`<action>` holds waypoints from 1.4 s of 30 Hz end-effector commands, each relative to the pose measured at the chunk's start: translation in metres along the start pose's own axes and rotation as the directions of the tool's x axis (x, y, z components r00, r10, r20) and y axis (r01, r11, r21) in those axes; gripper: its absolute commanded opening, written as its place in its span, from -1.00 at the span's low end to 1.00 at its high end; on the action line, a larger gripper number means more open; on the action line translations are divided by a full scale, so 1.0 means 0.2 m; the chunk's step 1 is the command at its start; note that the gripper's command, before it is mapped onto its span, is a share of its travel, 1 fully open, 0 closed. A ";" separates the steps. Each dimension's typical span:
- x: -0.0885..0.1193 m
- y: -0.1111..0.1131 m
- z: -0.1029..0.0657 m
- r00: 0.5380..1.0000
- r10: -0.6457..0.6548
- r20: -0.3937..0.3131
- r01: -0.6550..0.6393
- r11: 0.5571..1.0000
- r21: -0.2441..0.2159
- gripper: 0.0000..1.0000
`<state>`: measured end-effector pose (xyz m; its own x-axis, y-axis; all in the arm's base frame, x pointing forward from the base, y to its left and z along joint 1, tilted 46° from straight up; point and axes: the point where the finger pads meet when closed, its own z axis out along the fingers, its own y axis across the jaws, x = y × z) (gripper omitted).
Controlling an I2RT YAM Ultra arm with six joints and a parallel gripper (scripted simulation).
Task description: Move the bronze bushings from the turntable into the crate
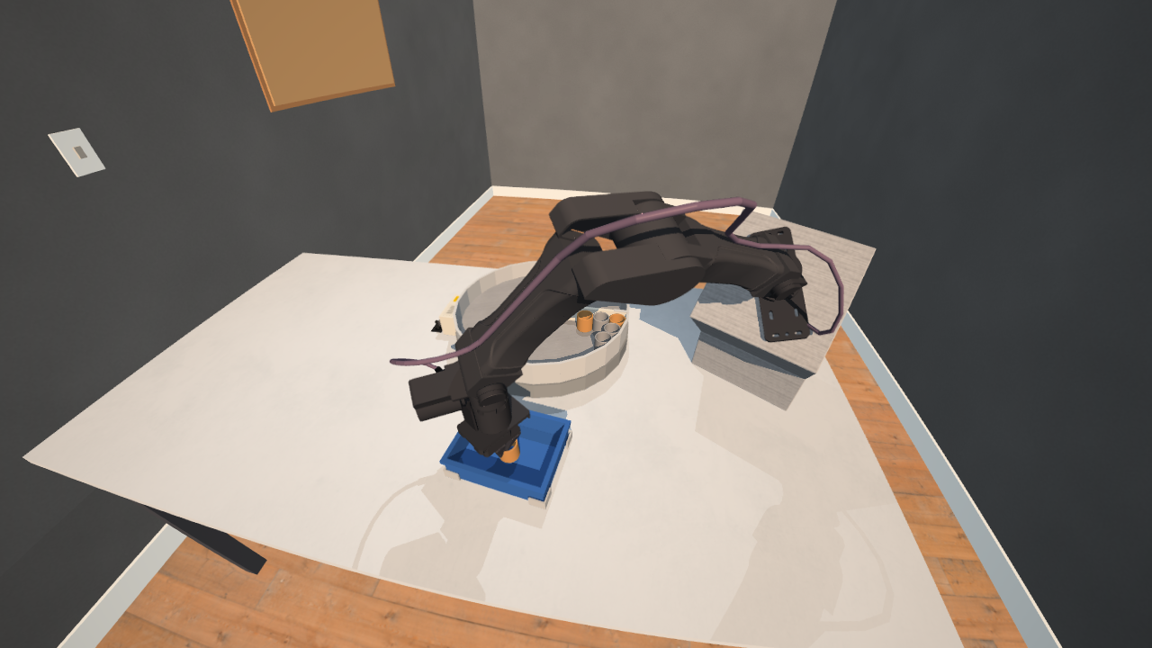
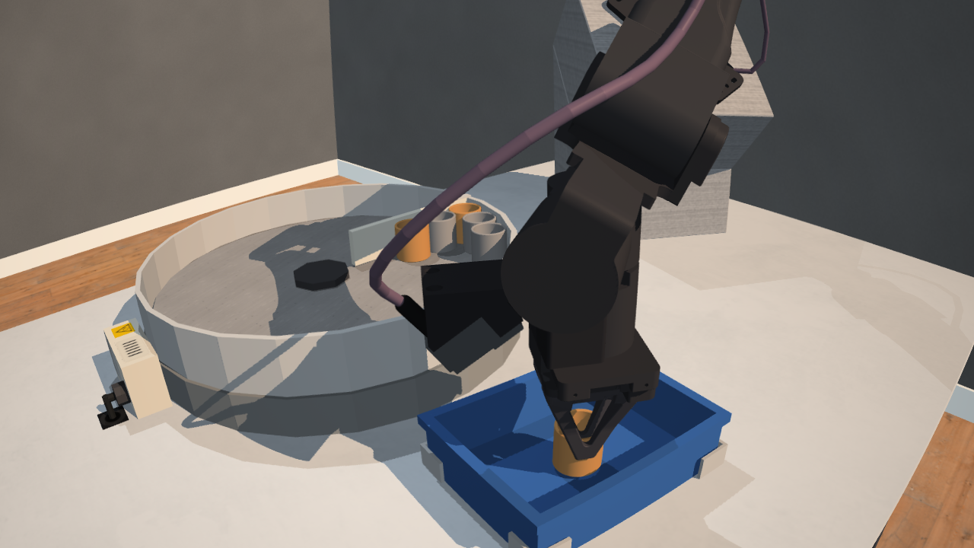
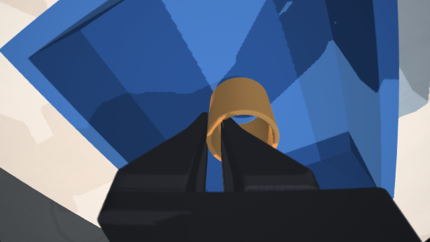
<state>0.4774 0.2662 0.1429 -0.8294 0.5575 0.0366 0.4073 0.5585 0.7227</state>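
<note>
My gripper (image 1: 502,452) (image 2: 584,450) (image 3: 214,121) is shut on the wall of a bronze bushing (image 1: 511,454) (image 2: 568,460) (image 3: 240,95), one finger inside its bore and one outside. The bushing is low inside the blue crate (image 1: 495,481) (image 2: 626,492) (image 3: 386,111), nearly upright; whether it touches the floor is unclear. On the turntable (image 1: 555,375) (image 2: 272,367) stand a bronze bushing (image 1: 584,324) (image 2: 412,246) and another bronze bushing (image 1: 616,319) (image 2: 460,230) among three steel bushings, one steel bushing (image 2: 442,238) between the bronze ones and another steel bushing (image 2: 487,247) nearer the rim.
The turntable's raised wall stands close behind the crate. A thin divider (image 2: 381,237) rises beside the bushings, and a black hub (image 2: 321,275) sits at the centre. A beige drive box (image 2: 146,384) is attached at the turntable's left side. My arm and cable pass over the turntable.
</note>
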 end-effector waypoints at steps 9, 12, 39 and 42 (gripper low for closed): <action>-0.01 -0.05 0.03 1.000 0.013 0.011 -0.013 1.000 0.015 -1.00; -0.01 -0.05 0.03 1.000 0.014 0.010 -0.014 1.000 0.016 -1.00; -0.01 -0.05 0.03 1.000 0.014 0.010 -0.014 1.000 0.016 -1.00; -0.01 -0.05 0.03 1.000 0.014 0.010 -0.014 1.000 0.016 -1.00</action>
<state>0.4785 0.2663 0.1435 -0.8282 0.5594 0.0335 0.4054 0.5568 0.7250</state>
